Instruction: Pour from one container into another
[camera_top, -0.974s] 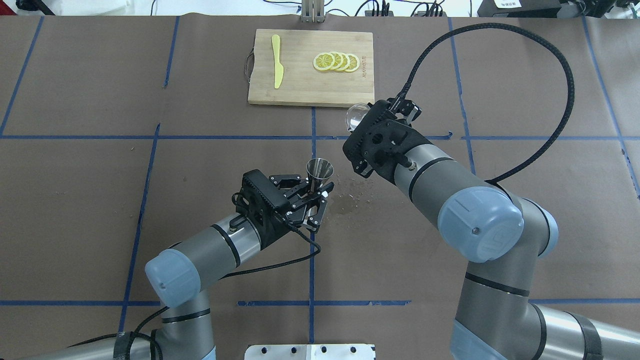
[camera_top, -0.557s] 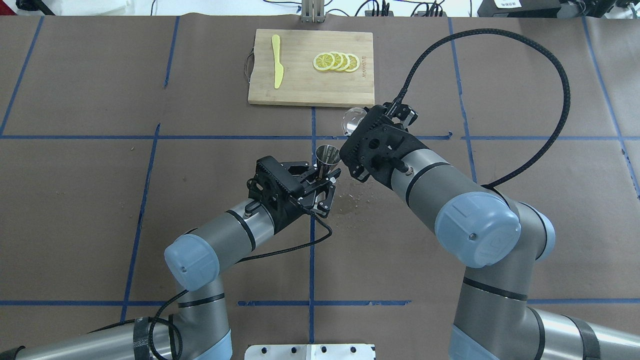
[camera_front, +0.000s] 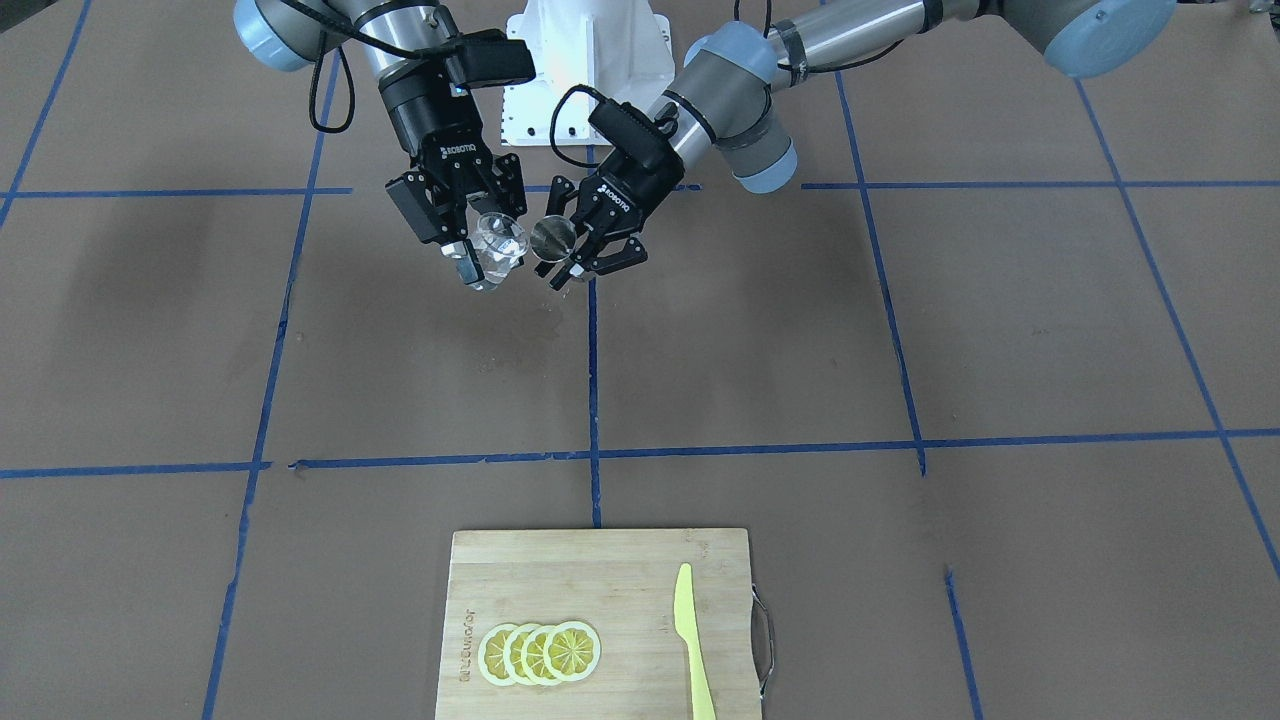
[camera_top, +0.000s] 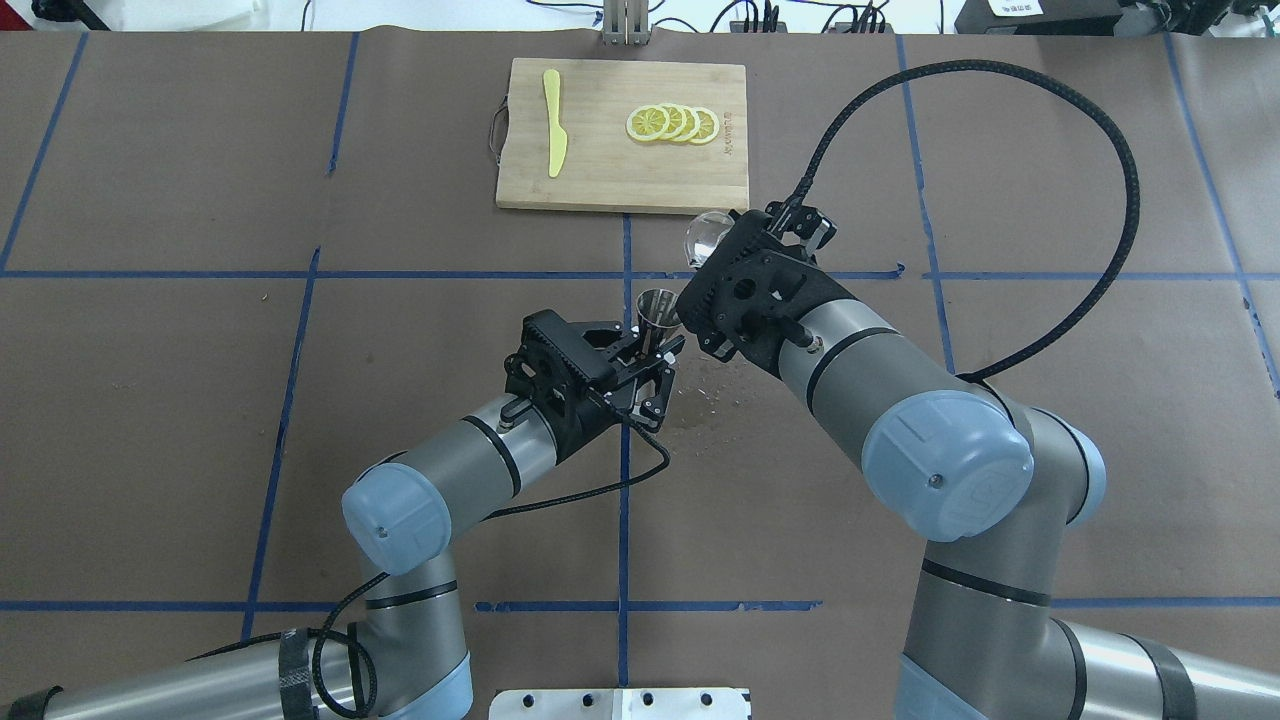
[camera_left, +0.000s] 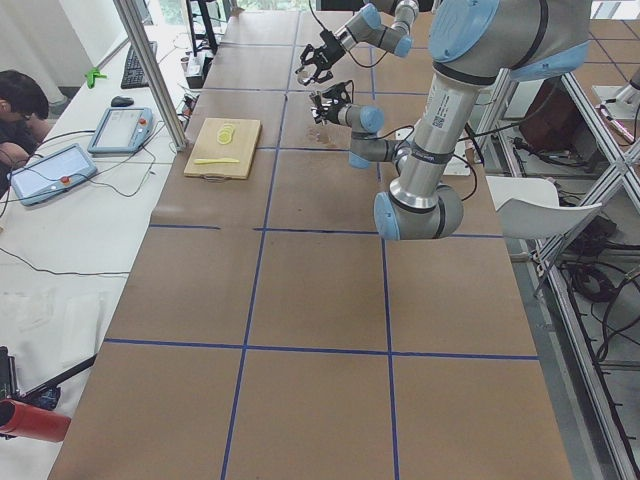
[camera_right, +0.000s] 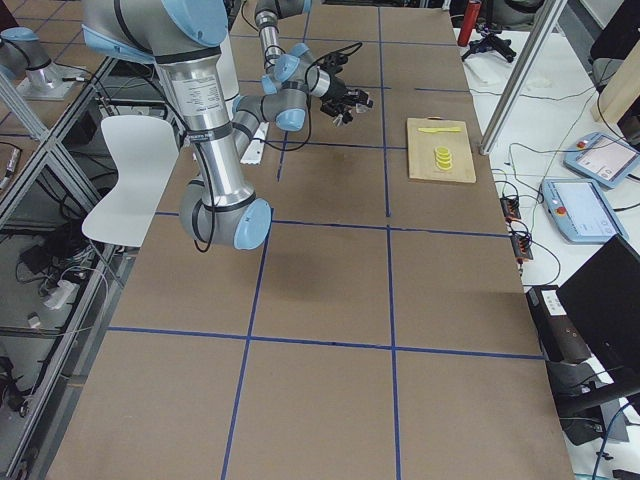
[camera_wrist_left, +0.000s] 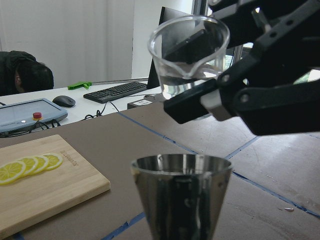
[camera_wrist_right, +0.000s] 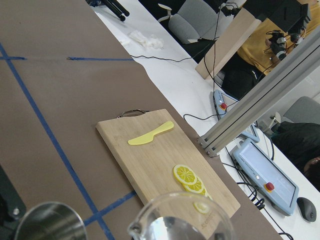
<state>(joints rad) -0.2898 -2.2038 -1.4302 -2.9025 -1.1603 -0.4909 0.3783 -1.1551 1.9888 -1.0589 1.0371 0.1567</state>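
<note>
While reaching over the desk (camera_top: 400, 200), pinches the jigger (camera_top: 657, 304) upright in the left claw (camera_top: 648, 345). Pinches the glass beaker (camera_top: 705, 238) in the right claw (camera_front: 490, 250), higher, at the jigger's 1 o'clock from overhead.

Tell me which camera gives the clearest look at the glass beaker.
The left wrist view: the glass beaker shows large and near, lip facing the camera, beyond the steel jigger. The right wrist view catches only its rim; overhead the right arm hides half of it; front-facing it is small; side views show a speck.
</note>
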